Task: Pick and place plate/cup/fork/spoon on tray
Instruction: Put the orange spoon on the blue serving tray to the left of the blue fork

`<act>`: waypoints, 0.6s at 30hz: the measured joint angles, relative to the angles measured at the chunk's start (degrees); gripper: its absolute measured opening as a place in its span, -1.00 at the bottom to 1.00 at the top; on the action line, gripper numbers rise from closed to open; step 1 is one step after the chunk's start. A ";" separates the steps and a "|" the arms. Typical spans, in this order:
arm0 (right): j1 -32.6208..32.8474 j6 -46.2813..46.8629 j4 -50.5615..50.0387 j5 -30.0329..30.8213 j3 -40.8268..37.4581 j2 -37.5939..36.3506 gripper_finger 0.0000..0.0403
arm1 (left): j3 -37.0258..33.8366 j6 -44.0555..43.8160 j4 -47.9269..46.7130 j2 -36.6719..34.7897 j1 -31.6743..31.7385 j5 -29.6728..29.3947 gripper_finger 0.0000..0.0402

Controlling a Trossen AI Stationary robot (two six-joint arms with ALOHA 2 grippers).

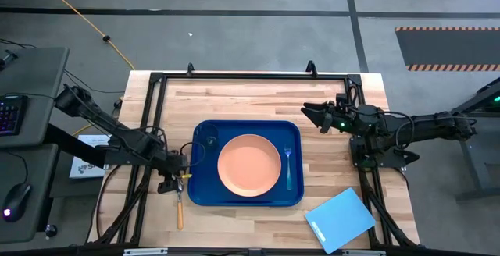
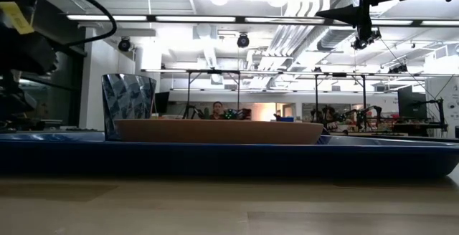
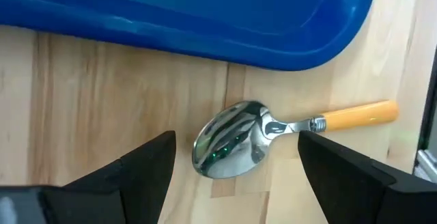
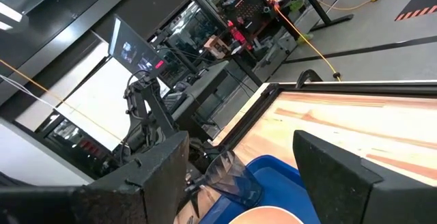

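Note:
The dark-blue tray (image 1: 205,197) lies mid-table. On it are the salmon-pink plate (image 1: 248,165), the dark cup (image 1: 208,140) in its far left corner and the fork (image 1: 288,166) along its right side. The spoon (image 1: 179,205) lies flat on the wood just left of the tray, its orange handle (image 3: 358,113) toward the near edge. My left gripper (image 3: 235,176) is open just above the silver bowl (image 3: 229,141), one finger on each side and neither touching. My right gripper (image 1: 312,115) is open and empty, raised beyond the tray's far right corner.
A light-blue flat board (image 1: 340,219) lies at the table's near right corner. Bare wood shows along the far side and to the right of the tray. A black frame (image 1: 250,75) runs around the table's edges.

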 joint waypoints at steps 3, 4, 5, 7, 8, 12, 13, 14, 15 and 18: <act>0.01 -0.01 0.00 0.00 0.00 0.01 0.27 | 0.00 0.06 0.10 1.27 -0.01 0.77 0.47; 0.00 -0.01 0.00 0.00 0.00 0.01 0.27 | 0.00 0.14 0.19 1.90 -0.01 1.52 0.47; 0.02 -0.11 0.00 0.00 0.00 0.01 0.27 | 0.00 0.20 0.28 2.69 -0.01 2.06 0.47; 0.00 -0.42 0.00 0.02 0.00 -0.01 0.27 | 0.18 0.23 0.73 4.33 0.01 2.26 0.47; 0.01 -0.49 -0.02 0.02 0.00 0.00 0.27 | 0.26 0.18 0.99 5.09 -0.01 2.25 0.47; 0.00 -0.52 -0.02 0.04 0.00 0.01 0.27 | 0.33 -1.11 2.08 7.03 -0.01 1.60 0.47; 0.00 -0.52 -0.03 0.06 0.00 0.01 0.27 | 0.31 -1.14 2.35 7.20 -0.01 1.42 0.46; 0.00 -0.53 -0.04 0.08 0.00 0.00 0.27 | 0.31 -0.97 2.41 7.28 -0.01 1.32 0.44; 0.00 -0.53 -0.05 0.14 0.00 0.00 0.27 | 0.27 -0.59 2.24 7.30 -0.01 1.18 0.42; 0.00 -0.53 -0.64 0.17 0.00 0.01 0.27 | 0.22 0.48 1.44 7.36 -0.01 0.58 0.27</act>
